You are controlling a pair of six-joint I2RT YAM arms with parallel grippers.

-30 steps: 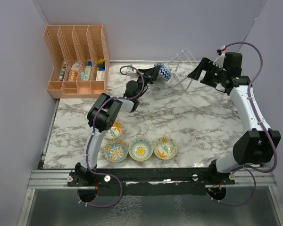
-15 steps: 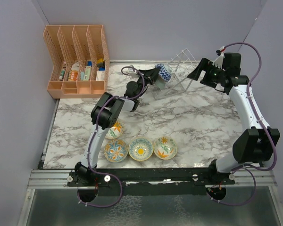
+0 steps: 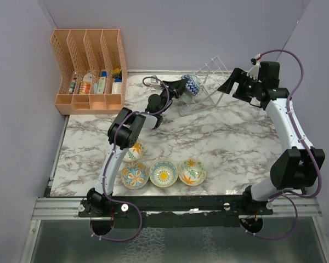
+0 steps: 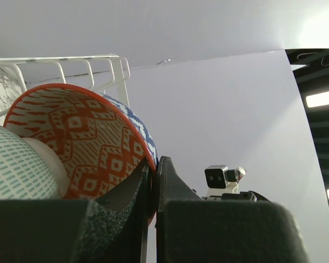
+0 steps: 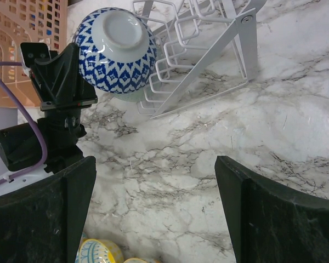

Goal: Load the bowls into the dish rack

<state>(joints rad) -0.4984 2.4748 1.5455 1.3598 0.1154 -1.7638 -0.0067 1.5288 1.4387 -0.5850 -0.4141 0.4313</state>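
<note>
L gripper (image 4: 153,171) pinches bowl (image 4: 88,143) rim: red inside, blue-white outside; R gripper (image 5: 152,167) wide.

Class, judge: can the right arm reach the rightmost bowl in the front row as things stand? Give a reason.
Probably yes. The right gripper is open and empty, the bowl sits uncovered nearest that arm's base, and only bare table lies between them.

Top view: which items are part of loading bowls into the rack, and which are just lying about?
Part of the job:
- dish rack
- blue-patterned bowl, rim clamped in the left gripper
- pale teal bowl at the rack
- four patterned bowls near the arm bases

Lying about:
- orange file organizer
- small items in its slots
</note>
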